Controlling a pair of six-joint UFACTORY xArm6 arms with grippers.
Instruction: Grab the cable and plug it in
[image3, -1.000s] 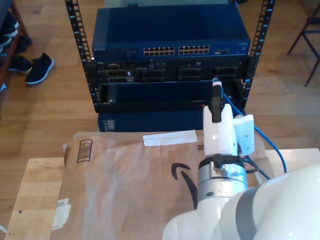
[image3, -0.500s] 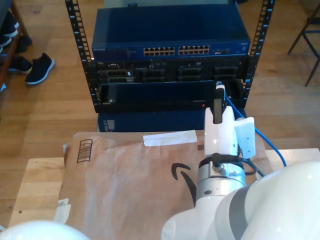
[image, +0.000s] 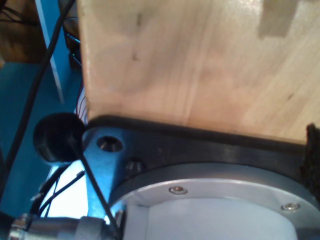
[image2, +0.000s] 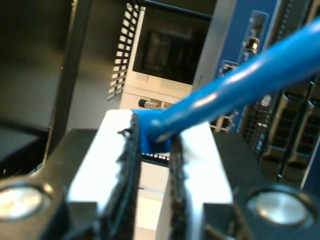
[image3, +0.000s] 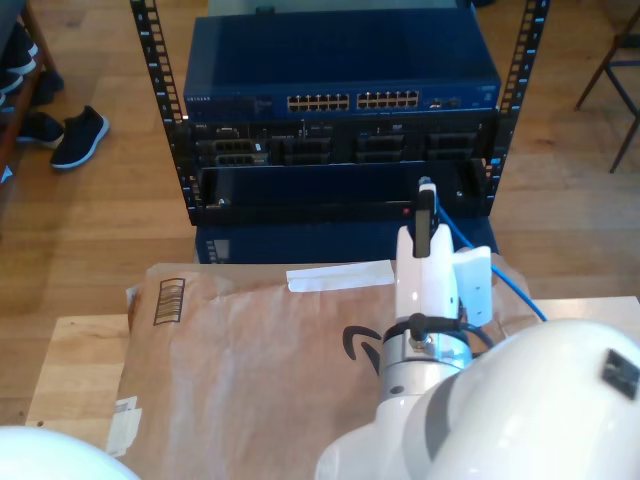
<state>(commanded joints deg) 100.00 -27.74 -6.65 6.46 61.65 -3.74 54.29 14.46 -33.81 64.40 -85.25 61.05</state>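
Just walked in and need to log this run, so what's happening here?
My second pincer is shut on the blue cable near its end and holds it up in front of the rack, facing the lower units under the blue switch. The cable is not plugged in yet. It trails off toward the exterior view's right. My first wrist view looks at the wooden table edge.

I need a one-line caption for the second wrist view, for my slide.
My second gripper pinches the blue cable between its pads, facing the blue network switch in the rack.
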